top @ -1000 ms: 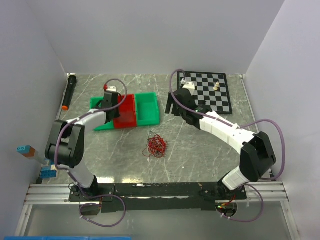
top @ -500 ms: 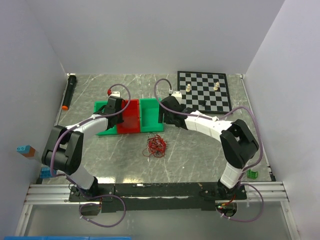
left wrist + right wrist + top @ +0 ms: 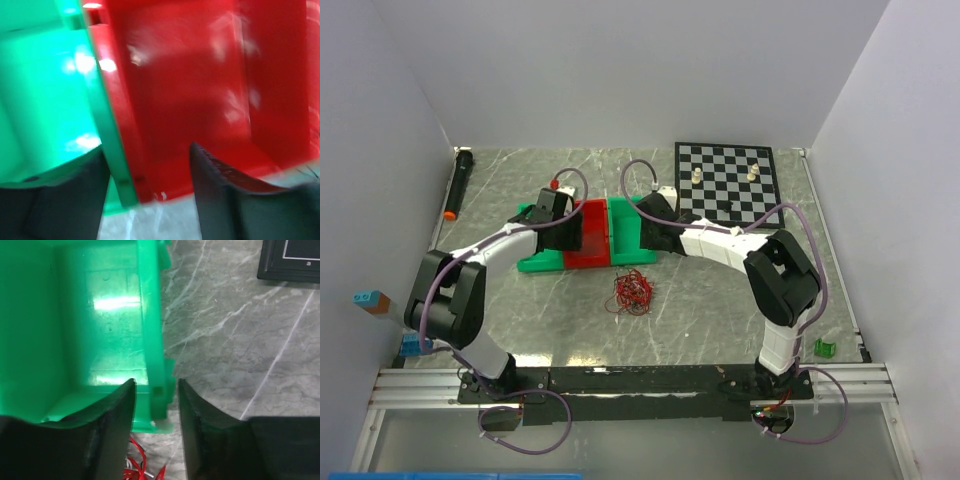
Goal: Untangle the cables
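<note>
The cables (image 3: 633, 292) lie as a red curly bunch on the marble table, just in front of three bins; their top also shows in the right wrist view (image 3: 132, 466). My left gripper (image 3: 563, 230) is open, straddling the joined walls of the left green bin (image 3: 45, 100) and the red bin (image 3: 190, 90), with a gap at its right finger (image 3: 225, 200). My right gripper (image 3: 642, 232) stands open too, jaws narrow, astride the right wall (image 3: 152, 340) of the other green bin (image 3: 623, 222). Slim gaps show on both sides of that wall.
A chessboard (image 3: 728, 182) with a few pieces lies at the back right. A black marker (image 3: 459, 185) rests along the left wall. Blue blocks (image 3: 413, 345) sit at the near left and a small green block (image 3: 825, 347) at the near right.
The right arm swung left to the right green bin, which now sits against the red bin, and its jaws narrowed round the wall. The left jaws widened off the bin walls.
</note>
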### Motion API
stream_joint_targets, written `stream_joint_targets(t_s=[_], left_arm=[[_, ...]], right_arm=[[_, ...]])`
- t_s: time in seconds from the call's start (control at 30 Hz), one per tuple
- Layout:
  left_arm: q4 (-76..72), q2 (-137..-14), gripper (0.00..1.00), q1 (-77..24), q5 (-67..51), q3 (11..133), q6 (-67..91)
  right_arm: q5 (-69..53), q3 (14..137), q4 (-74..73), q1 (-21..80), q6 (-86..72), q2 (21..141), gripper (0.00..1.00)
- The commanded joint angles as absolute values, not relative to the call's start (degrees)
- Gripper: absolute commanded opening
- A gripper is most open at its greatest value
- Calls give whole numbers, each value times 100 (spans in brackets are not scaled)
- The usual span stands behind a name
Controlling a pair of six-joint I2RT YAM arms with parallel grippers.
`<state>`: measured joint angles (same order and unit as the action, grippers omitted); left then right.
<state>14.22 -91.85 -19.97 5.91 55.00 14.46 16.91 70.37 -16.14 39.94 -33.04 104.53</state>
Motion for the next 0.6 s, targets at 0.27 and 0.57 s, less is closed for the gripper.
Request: stream_joint_targets(t_s=[0.27, 0.57], left_arm=[[2935, -7964, 74, -1609, -757, 6451, 712], [2365, -7795, 74, -1345, 333, 5758, 247]], right_arm=[[2452, 6250, -2180, 3981, -3735, 9625, 28], [2680, 5590, -2417, 3981, -3894, 9062, 24]])
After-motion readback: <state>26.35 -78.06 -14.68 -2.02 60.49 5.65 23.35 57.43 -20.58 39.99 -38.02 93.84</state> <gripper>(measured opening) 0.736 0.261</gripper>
